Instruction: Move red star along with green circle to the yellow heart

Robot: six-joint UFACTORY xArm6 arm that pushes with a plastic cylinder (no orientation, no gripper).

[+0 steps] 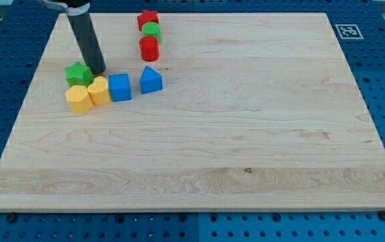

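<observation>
The red star (148,19) lies at the view's top, with the green circle (152,30) touching it just below. A red cylinder (149,48) stands right under the green circle. The yellow heart (99,90) sits at the view's left, between a yellow hexagon (78,98) and a blue square (119,87). My tip (99,70) is just above the yellow heart, right beside a green star (78,73), and well left of and below the red star.
A blue triangular block (150,80) sits to the right of the blue square. The wooden board (246,134) rests on a blue pegboard table. A fiducial tag (346,31) marks the board's top right corner.
</observation>
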